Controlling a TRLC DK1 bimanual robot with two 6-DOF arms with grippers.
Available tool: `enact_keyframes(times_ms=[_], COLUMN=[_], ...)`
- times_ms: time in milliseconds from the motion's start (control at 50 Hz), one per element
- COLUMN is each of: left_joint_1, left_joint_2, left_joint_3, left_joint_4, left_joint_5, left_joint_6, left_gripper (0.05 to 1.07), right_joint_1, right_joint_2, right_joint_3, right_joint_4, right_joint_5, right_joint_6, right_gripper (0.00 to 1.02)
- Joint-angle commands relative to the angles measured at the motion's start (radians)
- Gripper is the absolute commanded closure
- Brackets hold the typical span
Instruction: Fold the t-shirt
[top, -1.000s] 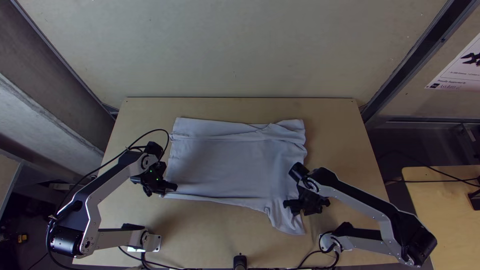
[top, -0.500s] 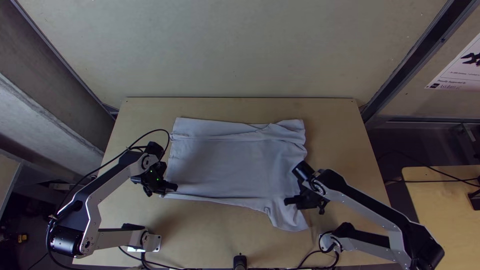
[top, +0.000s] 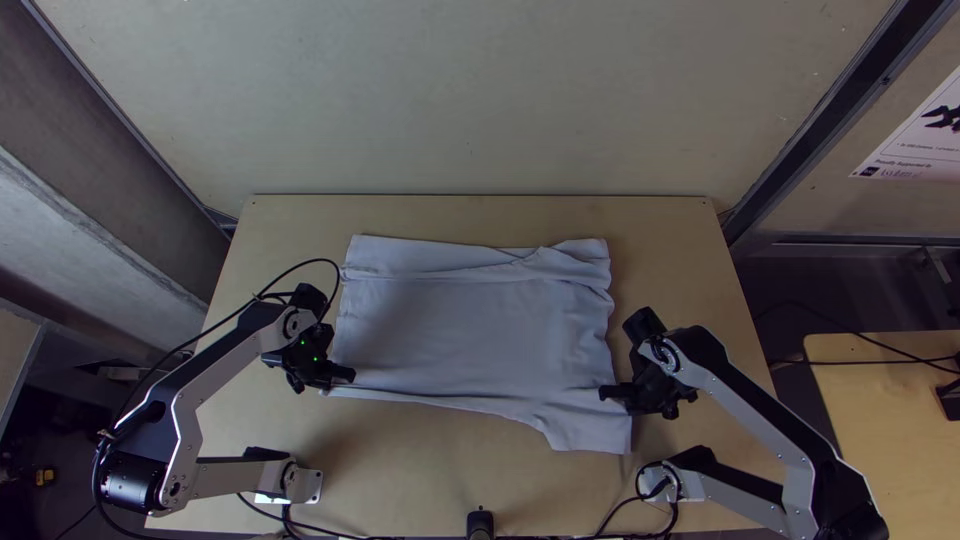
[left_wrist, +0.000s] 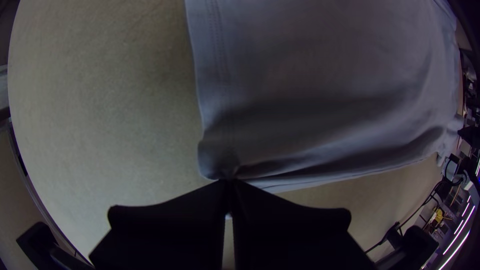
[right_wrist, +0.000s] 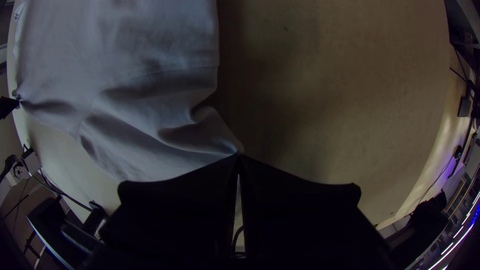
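Top view: across the light table (top: 300, 215), the t-shirt (top: 460, 330) lies mid-frame, broadly spread, a ridge crossing its upper part. Its sleeve (top: 595, 430), lower right, has just been drawn rightward and looks straighter; from where I stand, that seems like squaring up before another fold. The right gripper (top: 604, 393) pinches its edge; the left gripper (top: 352, 375), left of centre, stays clamped on a corner.

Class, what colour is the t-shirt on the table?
Pale greyish white, plain; best seen in the top view: t-shirt.
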Motion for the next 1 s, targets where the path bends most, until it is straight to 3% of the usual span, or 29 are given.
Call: enact_keyframes(times_ms=[0,460,980], left_joint_1=[0.023,0.032,0.077], left_joint_2=[-0.003,-0.052,0.141], left_joint_3=[0.007,0.239,0.535], left_joint_4=[-0.028,-0.11,-0.085], left_joint_5=[0.002,0.004,0.002], left_joint_6=[0.028,0.026,0.061], left_gripper=[1.05,1.05,1.05], right_joint_1=[-0.007,-0.023,-0.186], right_joint_2=[-0.004,-0.027,0.294], right_joint_3=[0.005,0.24,0.594], right_joint_4=[-0.037,-0.125,-0.123], right_joint_5=[0.029,0.055,0.098], right_joint_6=[-0.017,-0.037,-0.152], right_gripper=[0.99,0.99,0.99])
